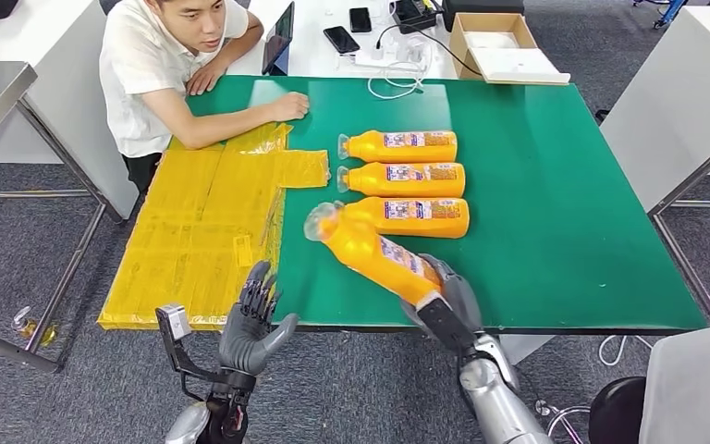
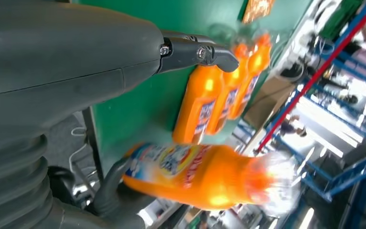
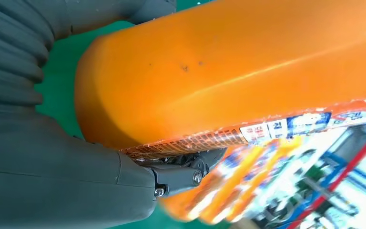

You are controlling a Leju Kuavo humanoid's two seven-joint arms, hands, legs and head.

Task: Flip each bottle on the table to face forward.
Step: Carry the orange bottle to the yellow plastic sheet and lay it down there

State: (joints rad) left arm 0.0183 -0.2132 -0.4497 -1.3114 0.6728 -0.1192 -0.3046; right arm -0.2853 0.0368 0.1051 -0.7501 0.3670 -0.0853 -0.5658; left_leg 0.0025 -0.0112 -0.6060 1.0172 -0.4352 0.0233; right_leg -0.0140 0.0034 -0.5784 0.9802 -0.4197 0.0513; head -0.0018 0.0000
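The right hand (image 1: 448,301) grips the base of an orange bottle (image 1: 374,250) at the near edge of the green table (image 1: 564,231). The bottle is tilted, with its clear cap raised toward the far left. The cap sits just beside the nearest of three lying bottles (image 1: 402,176), which lie side by side mid-table with labels up and caps to the left.

The left hand (image 1: 254,324) hovers off the near edge, fingers spread, holding nothing. Yellow sheets (image 1: 203,222) cover the table's left part beside it.

Open green surface lies to the right of the bottles. A person (image 1: 162,74) leans on the far-left corner, with a forearm on the table. A cardboard box (image 1: 499,46), phones (image 1: 342,39) and cables (image 1: 393,79) lie beyond the far edge.
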